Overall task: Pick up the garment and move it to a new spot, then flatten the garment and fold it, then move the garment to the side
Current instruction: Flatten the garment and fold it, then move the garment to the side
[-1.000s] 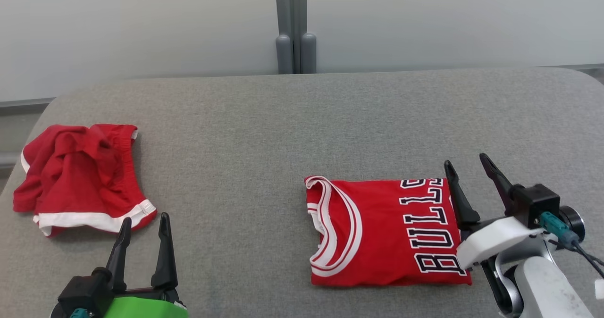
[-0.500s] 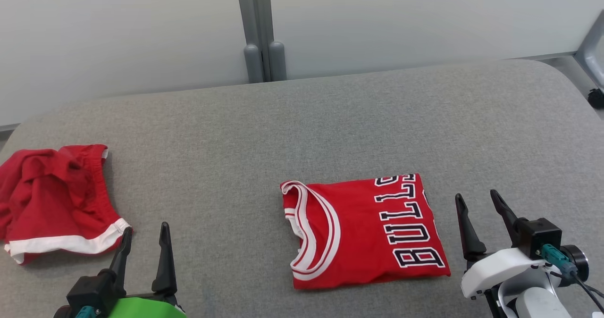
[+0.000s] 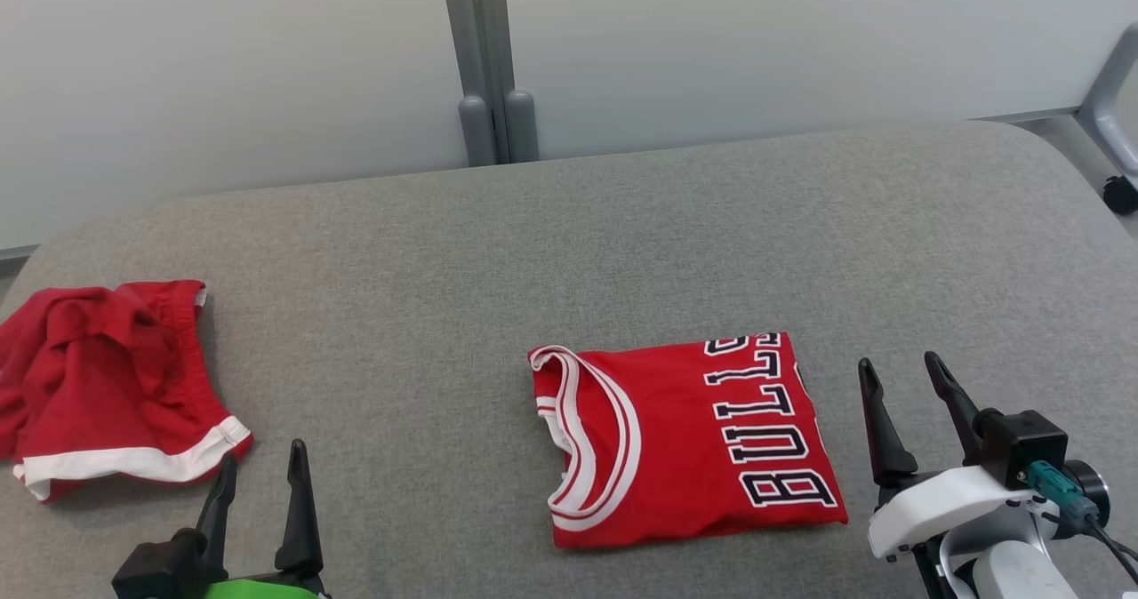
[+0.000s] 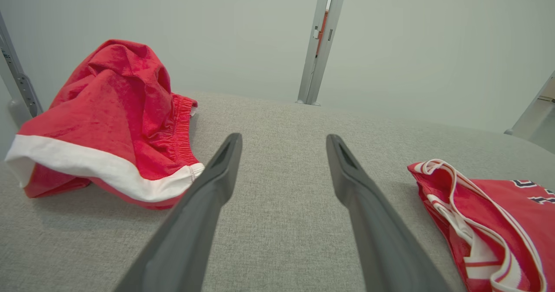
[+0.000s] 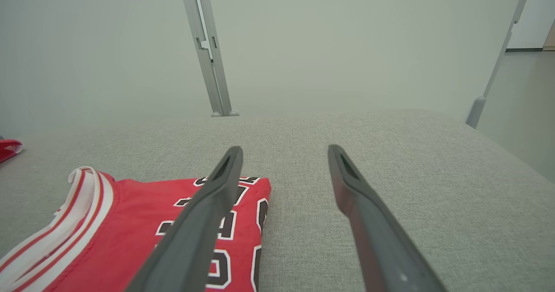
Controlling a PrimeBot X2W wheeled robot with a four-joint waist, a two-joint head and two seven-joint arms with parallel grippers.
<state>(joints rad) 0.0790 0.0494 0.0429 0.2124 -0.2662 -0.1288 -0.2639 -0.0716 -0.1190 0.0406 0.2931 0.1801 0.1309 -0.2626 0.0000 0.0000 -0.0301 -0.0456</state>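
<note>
near the folded jersey [image 3: 685,443], right gripper [image 3: 897,361] gapes wide and empty, left gripper [image 3: 263,451] likewise.

The shorts [image 3: 107,386] run off the head view's left edge; in the right wrist view they are a red sliver at the left edge. The jersey [image 3: 676,443] lies folded, so its lower layers are hidden, and the last letter of its lettering [image 3: 769,430] wraps over the far fold. The left wrist view cuts the jersey at its right and bottom edges. In the right wrist view one finger [image 5: 195,222] of the right pincer [image 5: 284,148] covers part of the lettering. The body of the left pincer [image 3: 262,452] and the right arm [image 3: 1005,563] drop below the head view's bottom edge. A dark wheel [image 3: 1118,193] at the far right is cut off.
</note>
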